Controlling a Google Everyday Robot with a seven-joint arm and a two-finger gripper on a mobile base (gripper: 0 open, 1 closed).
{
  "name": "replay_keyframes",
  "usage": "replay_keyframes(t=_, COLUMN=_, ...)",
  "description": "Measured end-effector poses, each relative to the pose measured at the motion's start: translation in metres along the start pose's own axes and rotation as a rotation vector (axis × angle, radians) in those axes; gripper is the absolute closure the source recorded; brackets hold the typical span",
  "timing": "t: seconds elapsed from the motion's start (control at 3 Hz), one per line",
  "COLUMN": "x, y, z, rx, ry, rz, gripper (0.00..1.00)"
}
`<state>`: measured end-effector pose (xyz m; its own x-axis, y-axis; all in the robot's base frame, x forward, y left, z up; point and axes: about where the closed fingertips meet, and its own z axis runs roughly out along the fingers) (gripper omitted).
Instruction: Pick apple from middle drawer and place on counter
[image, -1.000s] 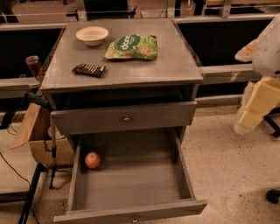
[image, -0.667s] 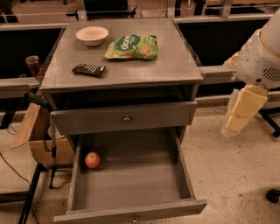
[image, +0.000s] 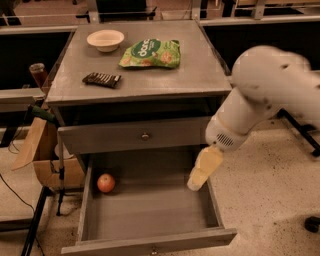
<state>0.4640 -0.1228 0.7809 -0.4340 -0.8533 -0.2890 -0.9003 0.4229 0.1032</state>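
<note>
From my station, the apple (image: 105, 183) lies in the open middle drawer (image: 150, 216), on the bare grey floor of the box at its left side, close to the left wall and toward the back. Nothing else is in the drawer with it.

The gripper (image: 199, 177) hangs over the right side of the same drawer, near the right wall and well apart from the apple. It shows only as a pale yellowish shape pointing down, so I cannot tell whether it is open or closed, and I see nothing held in it. The white arm (image: 265, 90) comes in from the right and covers the cabinet's right edge.

Above the open drawer, a closed drawer front (image: 115, 137) with a small knob (image: 145, 135) overhangs its back part. On the counter (image: 200, 75) sit a cream bowl (image: 105, 40) at the back left, a green snack bag (image: 151, 53) beside it, and a dark wrapped bar (image: 102, 79) nearer the front left.

A cardboard box (image: 47, 172) stands just left of the cabinet. The front panel of the open drawer is cut off at the bottom.
</note>
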Motion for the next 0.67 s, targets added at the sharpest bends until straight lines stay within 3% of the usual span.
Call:
replay_keyframes(t=0.33, x=0.0095, y=0.0055, z=0.0135, rx=-0.014, ry=0.021, rz=0.083, gripper=0.0)
replay_keyframes(t=0.67, x=0.0083, y=0.0049, z=0.0115, rx=-0.011, ry=0.018, rz=0.082, gripper=0.0)
